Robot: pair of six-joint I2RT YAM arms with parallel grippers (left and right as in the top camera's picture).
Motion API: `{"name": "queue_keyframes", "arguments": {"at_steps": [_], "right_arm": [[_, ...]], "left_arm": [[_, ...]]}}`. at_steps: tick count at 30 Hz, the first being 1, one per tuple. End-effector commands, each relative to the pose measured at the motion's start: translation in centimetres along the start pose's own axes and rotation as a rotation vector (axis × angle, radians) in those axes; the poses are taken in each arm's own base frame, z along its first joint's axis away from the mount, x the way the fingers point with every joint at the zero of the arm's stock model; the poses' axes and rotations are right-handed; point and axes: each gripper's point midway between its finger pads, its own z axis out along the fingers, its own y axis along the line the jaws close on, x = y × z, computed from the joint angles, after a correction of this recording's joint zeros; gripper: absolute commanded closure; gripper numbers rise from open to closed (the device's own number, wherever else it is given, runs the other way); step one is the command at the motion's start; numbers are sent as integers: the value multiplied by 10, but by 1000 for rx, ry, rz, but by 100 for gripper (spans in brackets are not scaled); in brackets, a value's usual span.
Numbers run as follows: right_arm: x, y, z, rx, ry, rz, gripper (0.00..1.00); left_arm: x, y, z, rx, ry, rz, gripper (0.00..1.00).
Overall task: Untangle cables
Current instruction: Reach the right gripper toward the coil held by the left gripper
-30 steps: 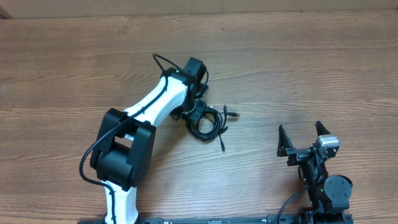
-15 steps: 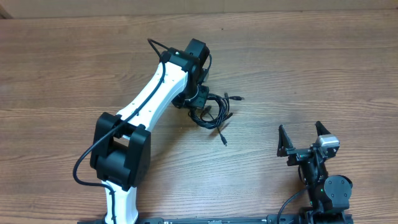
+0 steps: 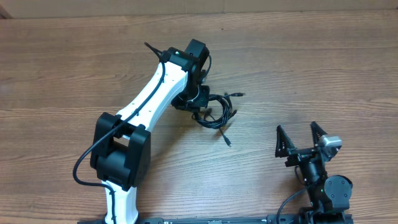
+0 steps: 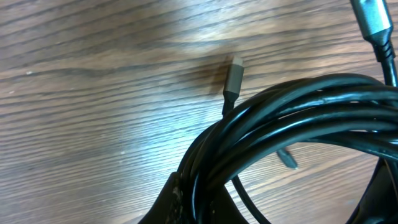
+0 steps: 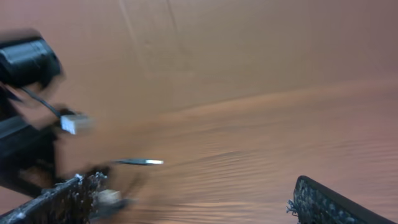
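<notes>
While left pincer stays clamped on cables, they shifted farther away; right pincer wide.

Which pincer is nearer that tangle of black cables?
Left. The left pincer grips the cables; the right pincer stands open, well apart from them.

my left arm, white with black joints, stretches from the near edge diagonally forward and to the right, with the wrist tipped downward. my left claw is pinched closed on the cables. my right arm, all black, sits folded low at the near right. my right claw points away from me, its two fingers spread wide apart.
</notes>
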Motion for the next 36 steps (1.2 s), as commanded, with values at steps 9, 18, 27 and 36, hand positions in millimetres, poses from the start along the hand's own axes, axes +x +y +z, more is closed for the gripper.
{"name": "queue_keyframes", "arguments": {"at_steps": [9, 18, 27, 36], "right_arm": [[7, 37, -4, -197, 105, 596, 0], [-4, 56, -15, -226, 202, 499, 0], [-23, 117, -20, -480, 494, 452, 0], [-16, 109, 11, -460, 527, 478, 10]], "left_arm": [[-8, -15, -8, 70, -25, -4, 96], [-11, -16, -8, 72, -37, 7, 96], [-13, -17, -8, 75, -48, 93, 96], [-13, -18, -8, 74, -51, 160, 96]]}}
